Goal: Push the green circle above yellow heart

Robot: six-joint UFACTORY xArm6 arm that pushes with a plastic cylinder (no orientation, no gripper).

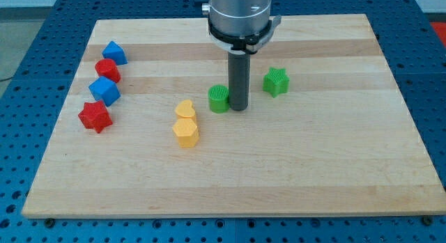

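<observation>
The green circle (pixel 219 99) stands near the middle of the wooden board (pixel 279 173). My tip (pixel 238 107) is right beside it, touching or almost touching its right side. The yellow heart (pixel 185 109) lies to the left of and slightly below the green circle, with a small gap between them. A yellow hexagon-like block (pixel 186 131) touches the heart's lower edge.
A green star (pixel 276 81) sits to the right of my tip. At the view's left, a column of blocks: a blue block (pixel 114 53), a red block (pixel 107 69), a blue block (pixel 104 90) and a red star (pixel 95 116).
</observation>
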